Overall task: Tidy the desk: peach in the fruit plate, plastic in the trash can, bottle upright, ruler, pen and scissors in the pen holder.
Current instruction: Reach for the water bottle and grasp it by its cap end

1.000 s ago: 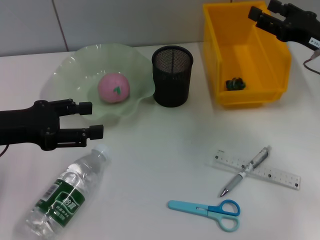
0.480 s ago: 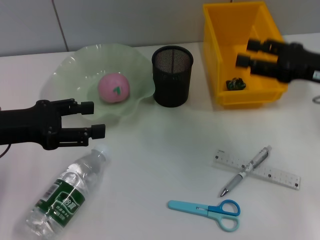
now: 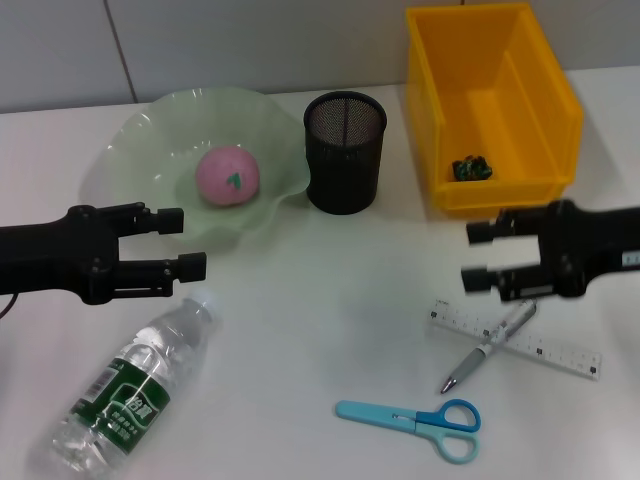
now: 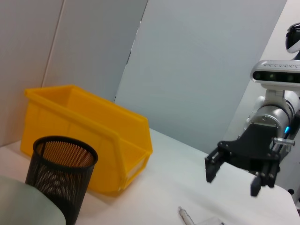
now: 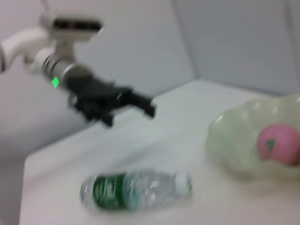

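A pink peach [image 3: 228, 176] lies in the pale green fruit plate [image 3: 130, 140]. Dark crumpled plastic [image 3: 472, 168] sits inside the yellow bin [image 3: 495, 60]. The clear bottle [image 3: 135, 390] with a green label lies on its side at the front left. My left gripper [image 3: 180, 243] hangs open well above the table near the bottle's cap. A clear ruler [image 3: 555, 352] lies under a silver pen [image 3: 490, 343], and blue scissors [image 3: 415, 418] lie in front of them. Above the pen's upper end my right gripper [image 3: 478, 256] is open. The black mesh pen holder [image 3: 344, 150] stands empty.
The wall runs along the table's back edge behind the plate and bin. In the left wrist view the pen holder [image 4: 58, 176] and yellow bin [image 4: 89, 136] stand side by side, with the right gripper [image 4: 232, 176] farther off.
My right gripper has come down from above the yellow bin to well above the table near the pen and ruler. The left arm has hardly moved.
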### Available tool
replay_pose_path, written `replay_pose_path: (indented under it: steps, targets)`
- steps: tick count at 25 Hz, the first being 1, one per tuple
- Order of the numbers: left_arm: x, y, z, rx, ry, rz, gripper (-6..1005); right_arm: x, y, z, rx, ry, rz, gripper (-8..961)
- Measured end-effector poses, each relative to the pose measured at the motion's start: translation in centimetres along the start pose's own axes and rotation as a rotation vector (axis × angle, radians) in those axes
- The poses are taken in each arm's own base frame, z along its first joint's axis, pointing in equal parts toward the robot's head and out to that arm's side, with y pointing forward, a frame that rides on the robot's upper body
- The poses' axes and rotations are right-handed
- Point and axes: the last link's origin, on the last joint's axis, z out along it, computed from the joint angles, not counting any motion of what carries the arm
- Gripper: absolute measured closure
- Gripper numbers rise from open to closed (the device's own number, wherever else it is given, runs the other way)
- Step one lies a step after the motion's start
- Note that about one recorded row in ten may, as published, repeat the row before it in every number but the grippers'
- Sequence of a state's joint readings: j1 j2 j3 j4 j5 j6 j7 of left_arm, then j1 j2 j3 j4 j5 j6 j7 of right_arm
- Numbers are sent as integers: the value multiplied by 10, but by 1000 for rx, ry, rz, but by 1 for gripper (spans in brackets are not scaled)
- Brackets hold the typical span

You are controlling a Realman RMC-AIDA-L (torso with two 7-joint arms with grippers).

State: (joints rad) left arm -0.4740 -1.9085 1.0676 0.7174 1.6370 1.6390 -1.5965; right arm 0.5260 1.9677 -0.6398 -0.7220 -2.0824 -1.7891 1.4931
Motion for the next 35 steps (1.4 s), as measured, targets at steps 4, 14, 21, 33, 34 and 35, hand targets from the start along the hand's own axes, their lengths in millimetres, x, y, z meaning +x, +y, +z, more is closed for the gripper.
replay_pose_path:
  steps: [4,14,21,33,34,35]
  targets:
    - [-3,0,1,2,-11,-13,169,10,4,9,-28,73,-35,212]
    - [5,1,5,-10,-29,-36,169,15,5,13,-24,104,-58,212]
    - [37,4,21,33,-192,-60,169,19,0,14,2,139,-61,213]
    - [91,6,74,227,-613,-120,170,17,-2,12,12,156,-84,212]
    - [94,5,78,255,-644,-125,170,17,-2,12,12,157,-86,212]
    - [96,4,83,284,-682,-132,170,17,-2,12,12,158,-88,212]
